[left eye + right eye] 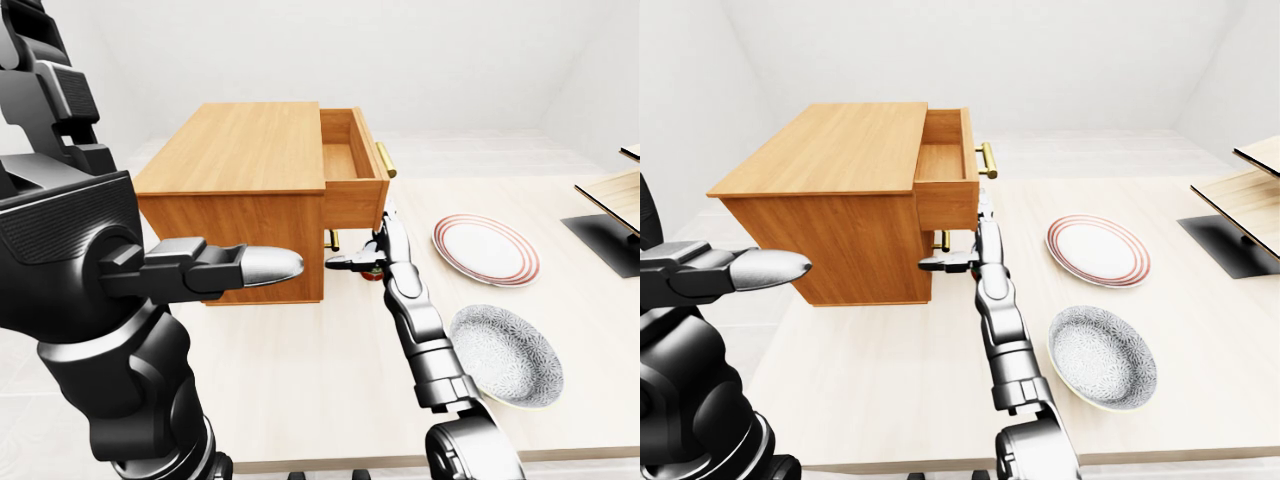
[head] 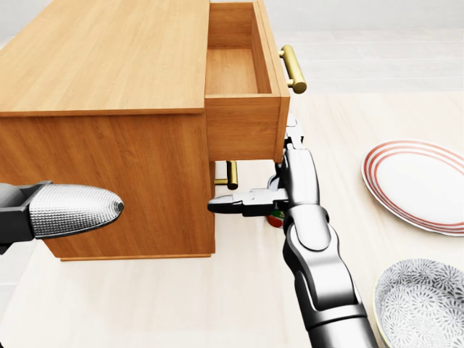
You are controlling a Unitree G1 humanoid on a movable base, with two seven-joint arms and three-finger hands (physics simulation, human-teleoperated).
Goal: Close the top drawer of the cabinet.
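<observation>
I see a pale table (image 2: 145,304) in a white room. My left hand (image 2: 69,210) hangs at the head view's left edge, one finger straight out, gripping nothing; whether the rest is spread I cannot tell. The cabinet (image 2: 109,87) stands upper left, its top drawer (image 2: 243,80) pulled out rightward, brass handle (image 2: 293,69) showing. My right hand (image 2: 279,190) reaches up beside the drawer's face, fingers spread, one pointing left, mostly hiding a can (image 2: 275,220). The eye views add a striped plate (image 1: 1095,248), a patterned bowl (image 1: 1102,357) and a dark stand (image 1: 1230,235) at right.

Matt wood cabinet (image 2: 109,65), brass handle (image 2: 293,69)
</observation>
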